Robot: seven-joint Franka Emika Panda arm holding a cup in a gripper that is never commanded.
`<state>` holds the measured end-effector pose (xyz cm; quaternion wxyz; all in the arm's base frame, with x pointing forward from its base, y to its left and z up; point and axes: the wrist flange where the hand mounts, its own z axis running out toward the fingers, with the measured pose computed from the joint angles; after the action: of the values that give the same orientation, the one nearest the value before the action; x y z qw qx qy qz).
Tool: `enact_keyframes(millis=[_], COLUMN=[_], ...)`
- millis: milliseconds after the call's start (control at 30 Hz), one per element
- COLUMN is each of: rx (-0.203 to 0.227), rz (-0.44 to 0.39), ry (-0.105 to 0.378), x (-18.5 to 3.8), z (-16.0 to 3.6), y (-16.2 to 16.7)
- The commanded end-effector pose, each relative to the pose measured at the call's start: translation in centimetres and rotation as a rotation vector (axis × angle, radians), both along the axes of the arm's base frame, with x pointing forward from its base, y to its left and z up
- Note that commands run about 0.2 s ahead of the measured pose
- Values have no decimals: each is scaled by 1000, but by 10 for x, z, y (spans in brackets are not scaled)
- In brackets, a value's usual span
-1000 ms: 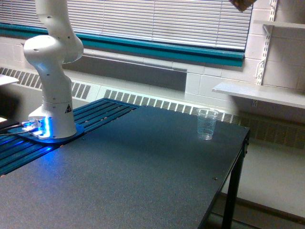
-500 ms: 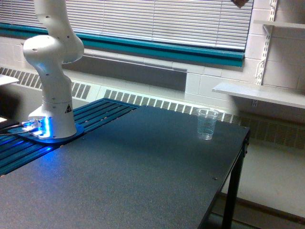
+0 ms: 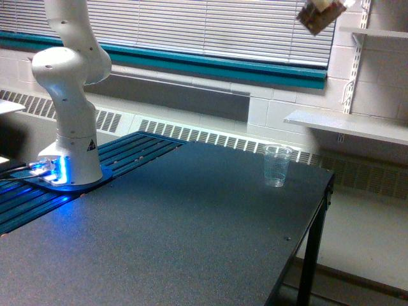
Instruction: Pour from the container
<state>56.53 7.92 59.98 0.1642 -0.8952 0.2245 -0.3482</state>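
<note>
White robot arm, speckled black table, teal window sill, brown-filled clear container.

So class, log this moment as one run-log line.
container: tilted, high above table | ridged cup: upright on table | pour: none visible

Bench: we see it bare apart from the ridged cup near its far edge.
Arm base: stands on our left.

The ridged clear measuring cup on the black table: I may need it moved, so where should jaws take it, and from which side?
Grip the ridged clear measuring cup across its mid wall, coming from above or from the open near side: it stands upright, alone, with its mouth up.
</note>
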Motion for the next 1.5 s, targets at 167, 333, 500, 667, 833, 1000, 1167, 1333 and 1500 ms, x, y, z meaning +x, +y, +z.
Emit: enact_keyframes(millis=[167, 333, 500, 667, 833, 1000, 1167, 1333, 1500], rx=[-92, -94, -117, -151, -179, -192, -214, -228, -244], rz=[210, 271, 321, 368, 410, 437, 465, 480, 494], ry=[21, 70, 117, 152, 192, 218, 245, 277, 303], x=[-14, -19, -26, -33, -40, -49, -55, -63, -72], z=[-36, -65, -90, -114, -134, -152, -165, -178, -190], y=[63, 81, 94, 104, 110, 116, 118, 120, 122])
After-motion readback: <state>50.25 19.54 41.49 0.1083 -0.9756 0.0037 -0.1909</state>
